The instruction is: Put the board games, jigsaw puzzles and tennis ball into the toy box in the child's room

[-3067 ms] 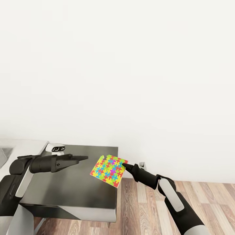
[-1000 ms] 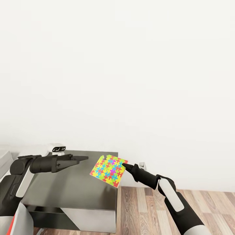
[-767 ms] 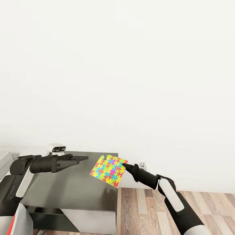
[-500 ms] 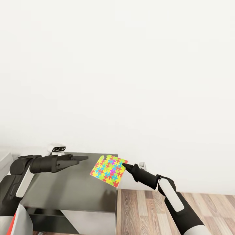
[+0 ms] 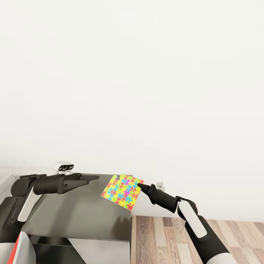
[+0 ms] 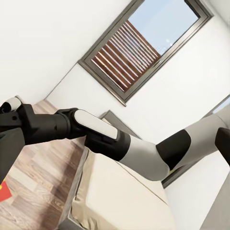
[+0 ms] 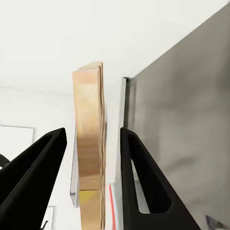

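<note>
One jigsaw puzzle in right claw

The jigsaw puzzle at lower centre of the head view is covered in interlocking pieces of yellow, pink, blue, green and orange; in the right wrist view its edge is plain tan wood grain. Both hands are black: the left hand at lower left, the right hand beside the puzzle. The tabletop is dark grey with a dull sheen. The wall is white. The floor shows brown wood planks. The bed is beige.
</note>
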You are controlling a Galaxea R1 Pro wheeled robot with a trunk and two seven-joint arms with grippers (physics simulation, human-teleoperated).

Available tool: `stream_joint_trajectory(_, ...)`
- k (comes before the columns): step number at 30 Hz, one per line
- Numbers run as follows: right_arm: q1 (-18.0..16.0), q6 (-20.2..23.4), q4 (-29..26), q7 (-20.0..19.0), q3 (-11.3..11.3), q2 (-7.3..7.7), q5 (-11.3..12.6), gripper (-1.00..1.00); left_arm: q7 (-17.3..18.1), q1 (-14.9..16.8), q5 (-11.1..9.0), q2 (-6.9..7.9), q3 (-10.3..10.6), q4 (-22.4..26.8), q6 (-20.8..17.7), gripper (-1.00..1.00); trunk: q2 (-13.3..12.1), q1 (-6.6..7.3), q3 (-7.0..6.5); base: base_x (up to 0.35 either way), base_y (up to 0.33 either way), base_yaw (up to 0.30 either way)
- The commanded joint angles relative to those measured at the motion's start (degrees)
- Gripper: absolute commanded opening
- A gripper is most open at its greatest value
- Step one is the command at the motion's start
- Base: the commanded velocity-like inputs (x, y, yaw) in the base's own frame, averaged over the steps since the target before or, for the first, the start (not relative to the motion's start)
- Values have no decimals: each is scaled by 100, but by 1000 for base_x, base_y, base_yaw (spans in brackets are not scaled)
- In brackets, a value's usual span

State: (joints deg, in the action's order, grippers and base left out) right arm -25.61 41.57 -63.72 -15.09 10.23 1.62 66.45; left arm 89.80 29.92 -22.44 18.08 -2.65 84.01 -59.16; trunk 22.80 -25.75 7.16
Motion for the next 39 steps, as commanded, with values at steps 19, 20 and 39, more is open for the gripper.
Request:
stream_joint_trajectory(19, -5, -2, 0, -20, 5, 0, -9, -100, 20, 5, 3, -5, 2, 1, -61, 100, 12, -4, -169, 0, 0, 0)
stream_joint_trajectory(20, -5, -29, 0, -20, 9, 2, -9, -100, 20, 5, 3, -5, 3, 1, -61, 100, 12, -4, -179, 0, 0, 0)
stream_joint_trajectory(39, -5, -175, 0, -20, 14, 5, -1, -100, 20, 5, 1, -7, 7, 1, -61, 100, 12, -4, -360, 0, 0, 0)
